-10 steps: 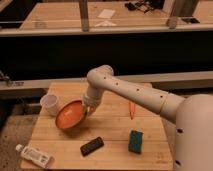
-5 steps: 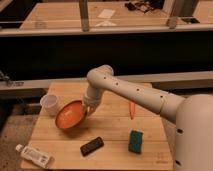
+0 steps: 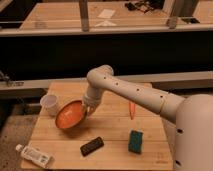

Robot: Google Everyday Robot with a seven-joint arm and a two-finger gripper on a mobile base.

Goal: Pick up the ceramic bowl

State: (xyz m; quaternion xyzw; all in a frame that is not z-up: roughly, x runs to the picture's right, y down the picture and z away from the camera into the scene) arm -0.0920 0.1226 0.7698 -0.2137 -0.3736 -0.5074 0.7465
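Nearest the camera, a white tube-like bottle (image 3: 34, 155) lies on its side at the front left corner of the wooden table (image 3: 112, 150). A little further in, a small black rectangular object (image 3: 92, 146) lies flat near the front middle of the tabletop, and a green sponge (image 3: 135, 141) sits to its right, apart from it. On the right side of the frame the robot's large white body fills the corner, and its white arm (image 3: 135, 92) reaches out from there toward the left over the table.

On the left side of the table, the ceramic bowl (image 3: 70, 114) is tilted steeply, its bright orange inside facing forward and to the left, its darker rim showing around the edge. The gripper (image 3: 88, 108) comes down from the arm's bent wrist and meets the bowl at its upper right rim; the jaws appear closed on that rim, holding the bowl in its tilted pose. Whether the lower edge of the bowl touches the wood cannot be told.

Just beyond the bowl to the left, a small white cup (image 3: 49, 104) stands upright near the table's left edge. To the right of the arm, a thin orange object (image 3: 131, 109) lies on the wood.

Behind the table runs a dark wall with a pale ledge.
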